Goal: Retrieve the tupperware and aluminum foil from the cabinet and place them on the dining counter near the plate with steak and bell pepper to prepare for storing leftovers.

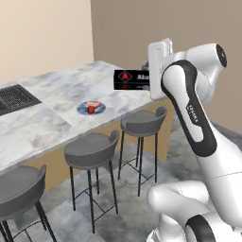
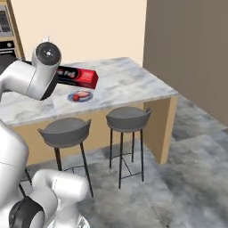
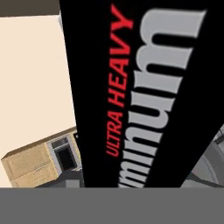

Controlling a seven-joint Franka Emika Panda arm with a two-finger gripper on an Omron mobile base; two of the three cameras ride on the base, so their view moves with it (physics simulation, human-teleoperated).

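In the left base view, the aluminum foil (image 1: 131,79) was up in the air, held out level over the far end of the desk (image 1: 56,118). The gripper (image 1: 152,78) was mostly hidden behind the robot's white arm, but the box stuck out from it toward 9 o'clock, so the gripper was grasping the foil. The plate (image 1: 91,108) with the red food sat on the desk, down at about 7 o'clock from the box and not touching it. In the right base view, the foil (image 2: 80,77) poked out from behind the arm toward 3 o'clock and hung just above the plate (image 2: 80,96). Three grey stools (image 2: 127,118) stood in front of the desk (image 2: 129,84). In the hand view, the black box (image 3: 144,92) with its big letters was very close to the camera, and a wooden cupboard (image 3: 33,166) showed far off at 8 o'clock. I think the foil was out of the cabinet and almost at its place, but it was not put down yet. I saw no tupperware on the desk, so that part looked still to do.
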